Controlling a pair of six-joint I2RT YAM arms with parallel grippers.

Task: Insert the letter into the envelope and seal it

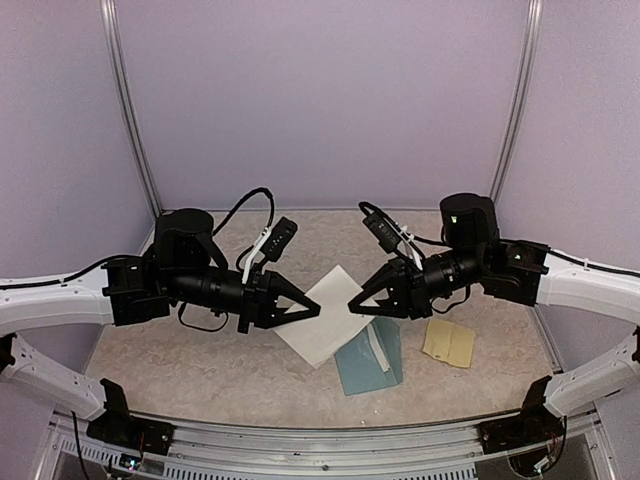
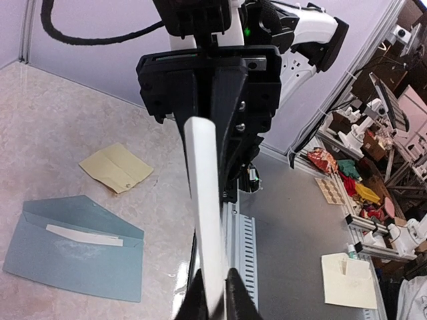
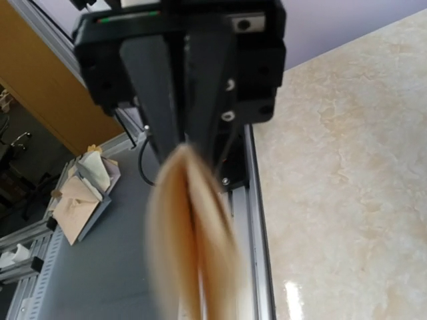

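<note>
The white letter [image 1: 325, 315] hangs in the air above the table's middle, held between both arms. My left gripper [image 1: 316, 310] is shut on its left edge; in the left wrist view the sheet [image 2: 205, 200] rises edge-on from between the black fingertips. My right gripper [image 1: 352, 300] meets the letter's right edge, its fingers drawn to a point on the paper. In the right wrist view the paper [image 3: 193, 233] shows blurred, bowed into two leaves, and hides the fingertips. The teal envelope [image 1: 370, 360] lies flat under the right gripper with its flap open [image 2: 73, 250].
A yellow-tan sticker sheet [image 1: 448, 343] lies to the right of the envelope. Aluminium rails [image 1: 320, 435] run along the table's near edge. Lilac walls close the back and both sides.
</note>
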